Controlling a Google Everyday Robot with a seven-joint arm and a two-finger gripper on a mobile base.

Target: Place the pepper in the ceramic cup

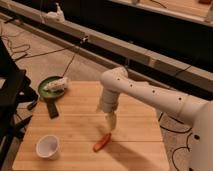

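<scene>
Hovering tool points straight down just above the pepper, probably lining up a top grasp; can't tell how wide it's set. Pepper lies flat on the bench, ceramic cup upright, well apart to its left.

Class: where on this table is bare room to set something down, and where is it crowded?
Bare: between cup and pepper, and the table right of the pepper. Crowded: the back-left corner with the pan, and under the tool above the pepper.
</scene>
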